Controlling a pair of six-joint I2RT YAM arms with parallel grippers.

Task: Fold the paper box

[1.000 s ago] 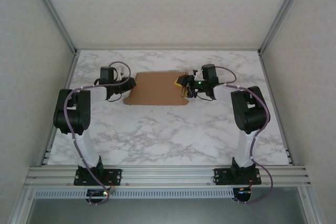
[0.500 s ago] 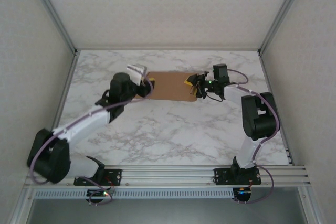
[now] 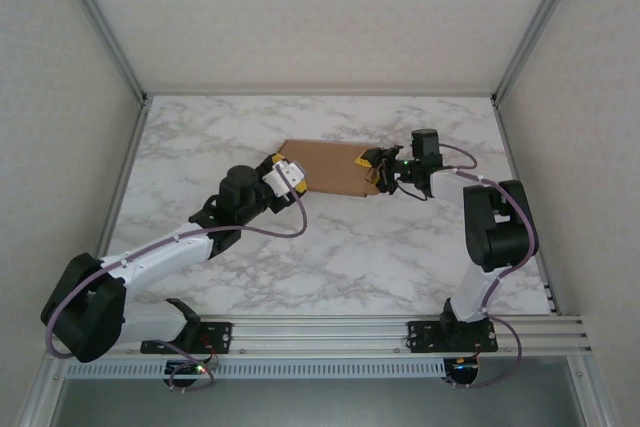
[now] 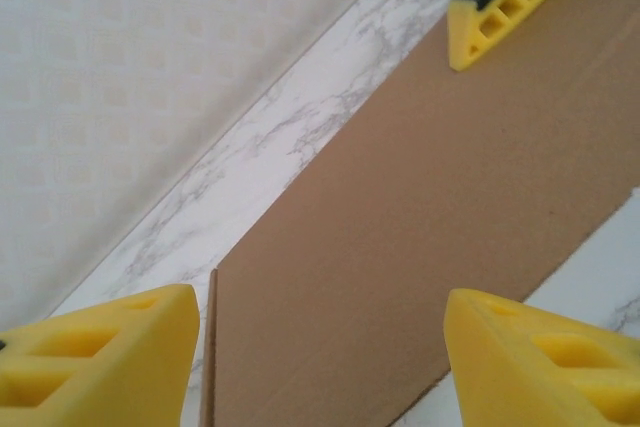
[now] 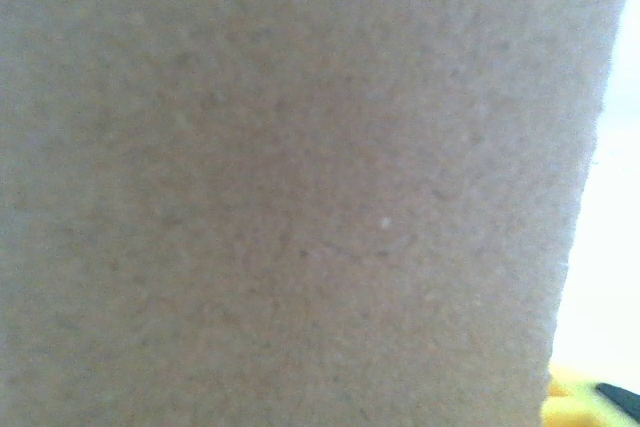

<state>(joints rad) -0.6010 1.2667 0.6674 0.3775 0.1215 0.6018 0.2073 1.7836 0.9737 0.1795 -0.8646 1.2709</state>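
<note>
1. While you had the paper box lying flat on the marble table, toward its far middle, your two arms reached to the two short ends of it. I judge this was so that one end could be steadied while the other was worked.
2. Your left gripper stood at the left end of the box with its jaws wide apart. In the left wrist view the two yellow fingertips were far from each other, and the brown board showed between and beyond them. Nothing was between the pads, so this gripper had hold of nothing. I judge it was lined up to take the left edge or a flap there.
3. Your right gripper was at the right end. In the left wrist view one yellow finger of it lay on the top face of the board, near the far corner. In the right wrist view the cardboard was very close before the lens. Whether a second finger was under the board and pinched it, I could not tell.
4. As a container, the box was not yet one. It was a thin flat piece with only a narrow flap standing up at each end, and nothing was in it. The folding seemed to be at an early step.
5. Such a board is light and the table looked smooth. I think it could slide away if you pushed from the left end only, so the right end needed to be held down.
</note>
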